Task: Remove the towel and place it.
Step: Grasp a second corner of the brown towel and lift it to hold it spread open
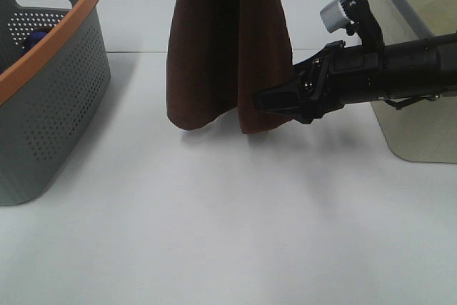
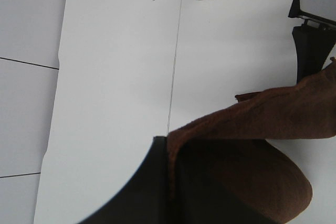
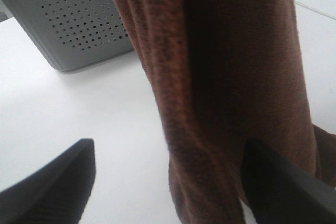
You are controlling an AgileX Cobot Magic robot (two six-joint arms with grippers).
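Left claw (image 2: 169, 150): pressed together, pinching the upper end of the towel (image 1: 221, 41), with dark reddish-brown cloth bunched right at the tips and spilling away from them. Not visible from the high camera; somewhere above the top edge of that view.

Below the left claw: towel hanging in long upright folds, ending in two rounded lobes low over the white worktop (image 1: 228, 233). Cannot tell whether touching the worktop or just clear of it; soft shadow right under the hem.

Right claw (image 3: 169, 148): spread wide, holding nothing. Reaching in level from the side, tips at the lower part of the towel. Seen from its wrist camera: one dark finger (image 3: 47, 187) out over bare worktop, the other on the far side of the hanging folds, most of the cloth's lower end between the two. Contact between fingers and cloth: cannot tell, though the cloth is just beside, perhaps against, the second finger.

Ahead of the right claw, past the towel and well apart: grey perforated basket (image 1: 64, 91) with an orange rim, standing on the worktop. Something dark blue inside, too hidden to name.

Behind the right claw, beside its black arm (image 1: 407, 66): pale beige basket (image 1: 421, 133), also on the worktop, partly covered by the arm. On top of that arm, just back from the claw: small grey and black camera housing (image 1: 341, 12).
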